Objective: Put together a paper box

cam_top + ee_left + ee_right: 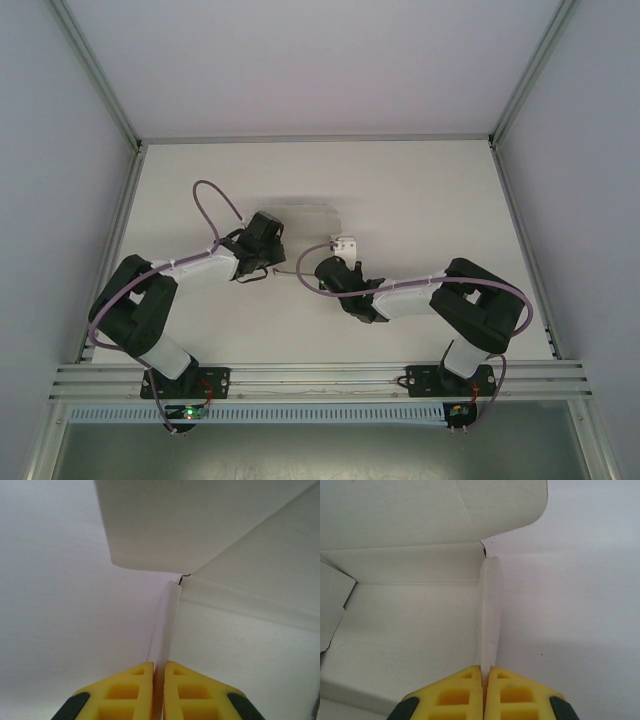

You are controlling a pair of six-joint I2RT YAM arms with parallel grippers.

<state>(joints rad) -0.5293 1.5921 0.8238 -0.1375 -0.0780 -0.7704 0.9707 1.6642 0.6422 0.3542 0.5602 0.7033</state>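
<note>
The paper box (305, 218) lies on the white table, partly folded, between the two grippers. My left gripper (159, 664) is slightly open around a thin upright side wall of the paper box (165, 625), seen edge-on, with a broad flap (190, 525) raised ahead of it. My right gripper (485, 668) is shut on another upright side wall (490, 615); the box floor (405, 625) spreads to its left and a rear flap (445, 510) stands behind. From above, the left gripper (268, 240) is at the box's left end and the right gripper (335, 268) is at its near right corner.
White enclosure walls and aluminium frame posts (110, 90) surround the table (430, 190). A rail (320, 378) runs along the near edge by the arm bases. Purple cables (215, 195) loop over both arms.
</note>
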